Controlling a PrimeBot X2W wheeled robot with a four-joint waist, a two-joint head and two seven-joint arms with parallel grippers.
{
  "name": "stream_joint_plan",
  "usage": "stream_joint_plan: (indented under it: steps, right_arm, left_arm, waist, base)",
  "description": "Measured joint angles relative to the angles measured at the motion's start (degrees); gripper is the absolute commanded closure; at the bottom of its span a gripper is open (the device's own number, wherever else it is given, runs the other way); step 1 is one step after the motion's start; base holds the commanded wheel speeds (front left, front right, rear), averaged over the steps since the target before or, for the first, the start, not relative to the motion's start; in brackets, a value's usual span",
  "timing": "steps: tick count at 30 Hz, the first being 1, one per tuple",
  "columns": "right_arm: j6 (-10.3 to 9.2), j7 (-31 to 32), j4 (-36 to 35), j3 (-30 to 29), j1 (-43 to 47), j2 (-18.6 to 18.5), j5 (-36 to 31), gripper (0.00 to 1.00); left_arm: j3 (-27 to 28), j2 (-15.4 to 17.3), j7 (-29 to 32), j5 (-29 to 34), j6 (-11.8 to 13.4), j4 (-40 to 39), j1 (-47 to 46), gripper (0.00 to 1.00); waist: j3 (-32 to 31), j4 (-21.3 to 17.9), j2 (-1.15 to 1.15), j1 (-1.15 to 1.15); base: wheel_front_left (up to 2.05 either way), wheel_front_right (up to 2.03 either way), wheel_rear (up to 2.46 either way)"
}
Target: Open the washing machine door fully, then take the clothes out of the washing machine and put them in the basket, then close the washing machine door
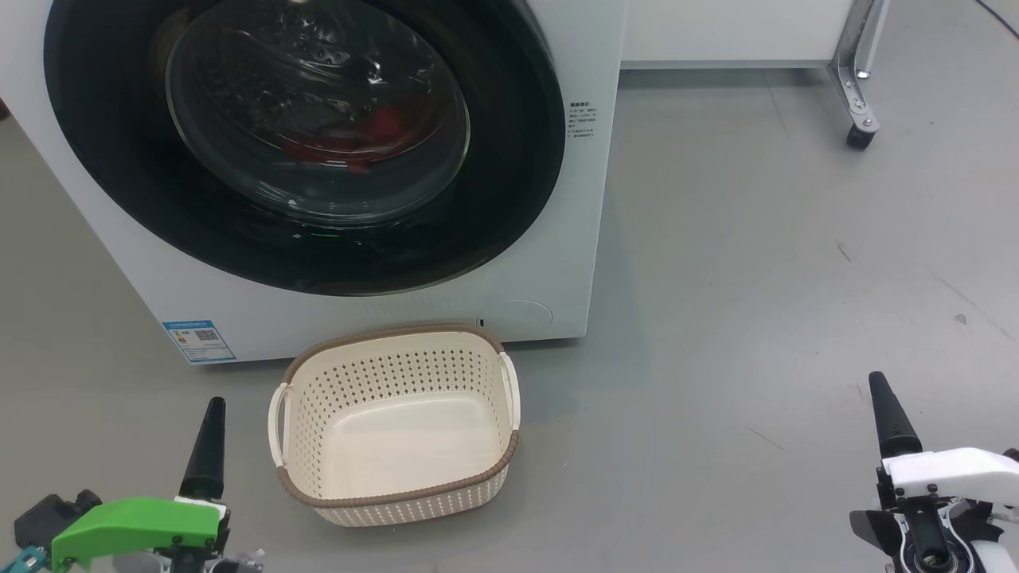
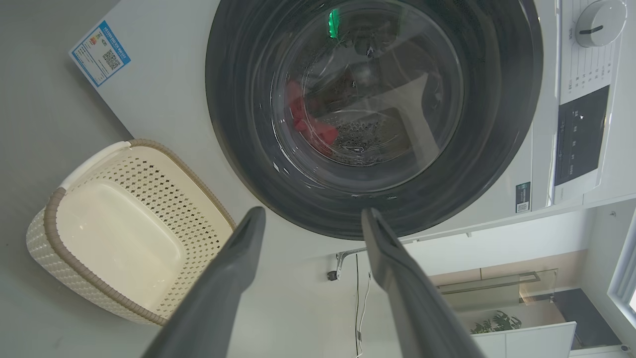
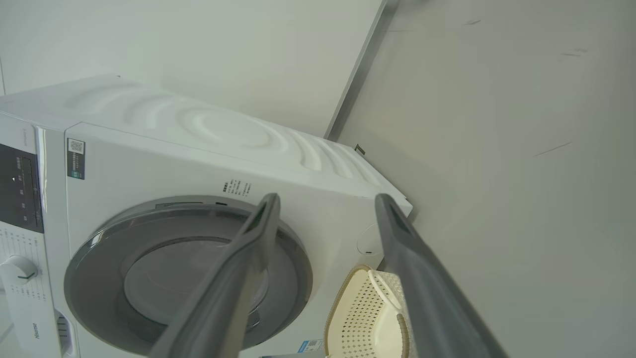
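Two tools were in play, and both stood released, fingers spread wide with nothing between them. The left tool (image 2: 313,213) pointed at the washing machine (image 1: 143,270), whose door (image 1: 509,159) lay shut against the white front, straight ahead of that tool's fingertips and apart from them. Through the door's glass bowl the red clothes (image 1: 382,127) showed inside the drum, well beyond the left tool and touched by neither tool. The basket (image 1: 398,374) sat upright on the grey floor (image 1: 756,278) just before the machine and below the door, near the left tool on its inner side; it lay between the two tools but much nearer the left one. The right tool (image 3: 327,198) hung well apart from the basket, out over the floor, its fingers aimed toward the machine's right front corner. A blue label (image 1: 197,340) sat on the machine's lower front ahead of the left tool, and a black text sticker (image 1: 582,119) sat just beside the door's rim on the side nearer the right tool. Past the door from the left tool were a round dial (image 2: 596,22) and a dark control panel (image 2: 579,134).
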Motion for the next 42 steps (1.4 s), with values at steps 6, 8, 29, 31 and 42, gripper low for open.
stream_joint_plan:
  steps: [6, 8, 29, 31, 42]
  right_arm:
    - [0.00, -1.1, 0.1, 1.9, -0.2, -1.8, -6.5, 0.00]
    - [-0.01, -1.6, 0.1, 2.7, -0.3, -2.0, -8.9, 0.00]
    - [-2.11, -5.4, -0.1, 8.6, -1.6, -2.4, -28.7, 0.00]
    - [-2.13, -5.9, 0.1, 9.2, -1.6, -2.5, -30.3, 0.00]
    - [-2.97, -8.2, 1.0, 11.8, -1.6, -2.4, -39.3, 0.00]
  left_arm:
    - [-1.4, 1.2, -1.2, 5.6, 0.0, 0.4, -0.4, 0.00]
    - [-1.7, 1.6, -1.5, 7.3, 0.0, 0.6, -1.0, 0.00]
    - [-7.2, 3.7, -5.3, 28.7, 3.2, 0.3, -2.4, 0.00]
    - [-7.6, 3.7, -5.8, 30.7, 3.7, 0.4, -2.4, 0.00]
    - [-10.5, 3.8, -8.2, 39.8, 5.0, 1.7, -2.5, 0.00]
  waist:
    - [0.1, 0.0, 0.00, 0.00]
    - [0.1, 0.1, 0.00, 0.00]
    - [-0.2, 0.4, 0.00, 0.00]
    - [-0.2, 0.5, 0.00, 0.00]
    - [-0.4, 0.8, 0.00, 0.00]
  base:
    - [0.00, 0.00, 0.00]
    - [0.00, 0.00, 0.00]
    - [0.00, 0.00, 0.00]
    - [0.00, 0.00, 0.00]
    - [0.00, 0.00, 0.00]
